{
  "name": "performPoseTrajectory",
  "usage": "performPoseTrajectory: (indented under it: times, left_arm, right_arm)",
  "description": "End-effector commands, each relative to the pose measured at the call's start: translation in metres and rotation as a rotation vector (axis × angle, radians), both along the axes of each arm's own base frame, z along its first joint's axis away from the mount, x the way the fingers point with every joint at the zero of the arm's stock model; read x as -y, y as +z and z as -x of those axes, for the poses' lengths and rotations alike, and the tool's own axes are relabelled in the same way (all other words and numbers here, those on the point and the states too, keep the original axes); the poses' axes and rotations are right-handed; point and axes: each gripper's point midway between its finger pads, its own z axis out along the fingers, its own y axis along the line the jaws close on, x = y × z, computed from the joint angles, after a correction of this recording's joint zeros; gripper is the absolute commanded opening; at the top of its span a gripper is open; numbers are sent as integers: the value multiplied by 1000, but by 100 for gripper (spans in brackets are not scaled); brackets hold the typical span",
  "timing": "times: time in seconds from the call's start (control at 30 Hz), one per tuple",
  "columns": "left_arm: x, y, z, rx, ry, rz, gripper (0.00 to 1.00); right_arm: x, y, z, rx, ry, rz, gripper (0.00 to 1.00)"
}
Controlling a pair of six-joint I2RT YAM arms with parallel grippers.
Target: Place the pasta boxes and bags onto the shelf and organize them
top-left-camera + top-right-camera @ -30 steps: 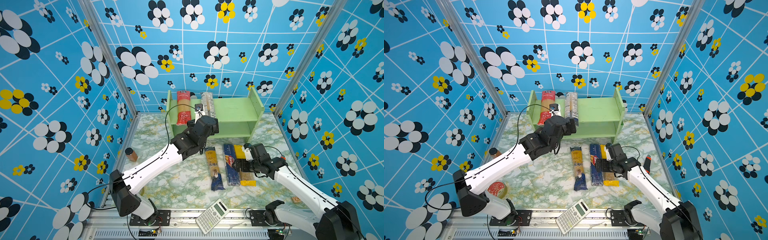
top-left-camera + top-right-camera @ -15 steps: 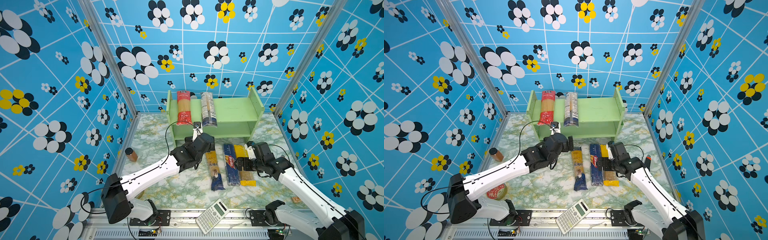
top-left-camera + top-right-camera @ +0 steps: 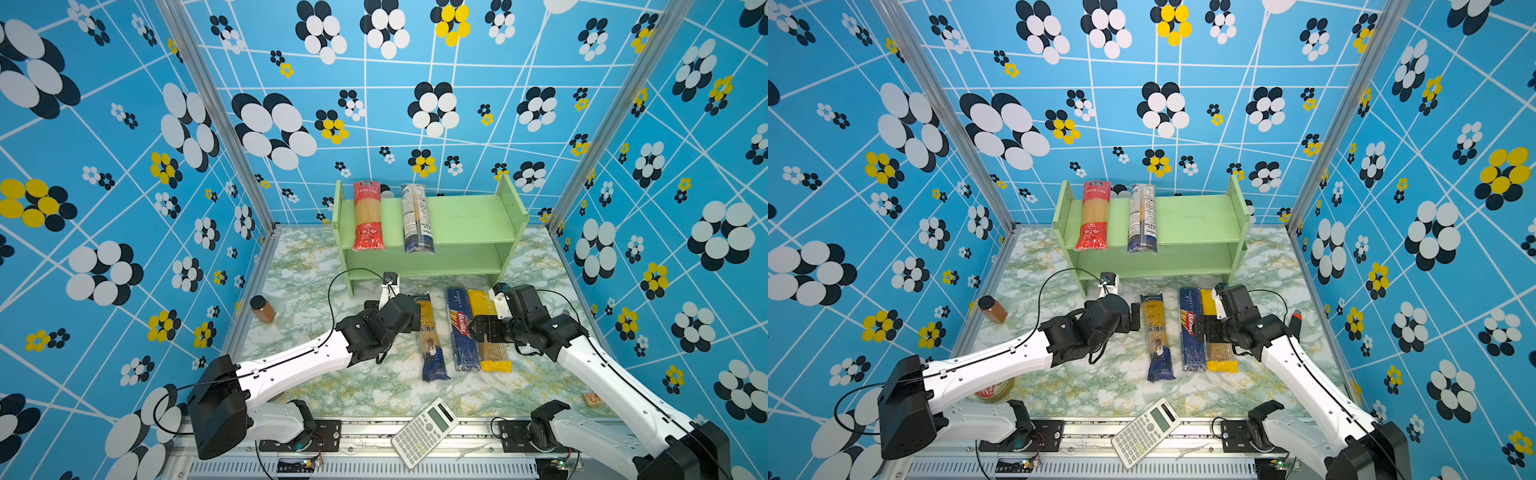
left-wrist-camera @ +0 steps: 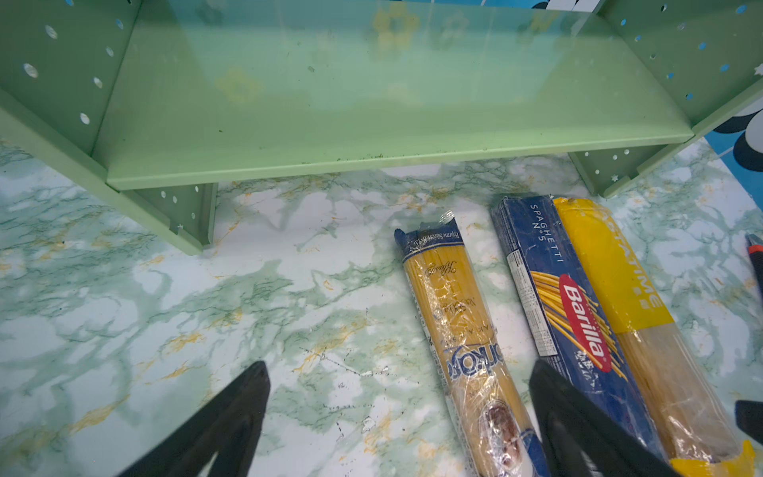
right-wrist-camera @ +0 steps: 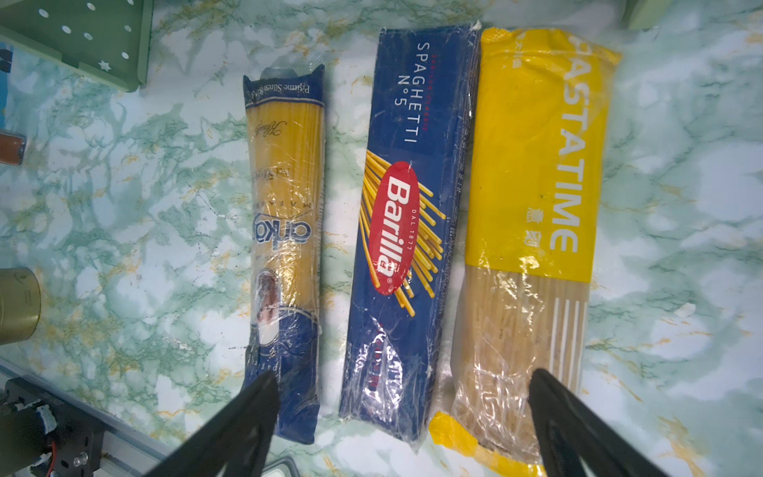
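Left gripper (image 4: 398, 371), withdrawn from shelf (image 3: 465, 216), spreads empty fingers (image 4: 231, 413) high up and left of the yellow-navy bag (image 4: 450, 297); right gripper (image 5: 402, 376) spread over box (image 5: 413, 124).

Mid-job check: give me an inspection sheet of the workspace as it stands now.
Surface: marble-patterned tabletop, no spills seen.
Job's things: green shelf holds red-ended bag and clear/navy bag on its top tier, both overhanging the front; lower tier bare. On the tabletop: yellow-navy bag, Barilla box and yellow bag, the last two touching.
Clutter: calculator at the front edge; brown jar at the left edge; tin under the left arm.
End effectors: left end effector open, empty, by the yellow-navy bag; right end effector open, empty, over the Barilla box.
Cables: black cable loops up from the left arm, in front of the shelf.
Surroundings: blue flowered walls on three sides.
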Motion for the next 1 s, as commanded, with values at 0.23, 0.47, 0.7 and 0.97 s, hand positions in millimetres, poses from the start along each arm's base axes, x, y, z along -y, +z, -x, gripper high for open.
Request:
performPoseTrajectory:
  times: [0.23,0.47,0.7,0.97]
  left_arm:
    - [-13,-42,23,-80,-24,1,99]
    - [-25,-64,32,-112,-27,-33,99]
    - [-39,-78,40,-122,-21,-48,99]
    - [-48,-95,46,-148,-43,-4,99]
  right_arm:
    - [-19,-1,0,26,16,35,96]
    - [-37,-12,-4,39,42,107,96]
    - [-57,-24,-11,55,78,216,96]
    - [-69,-32,-18,66,76,272,96]
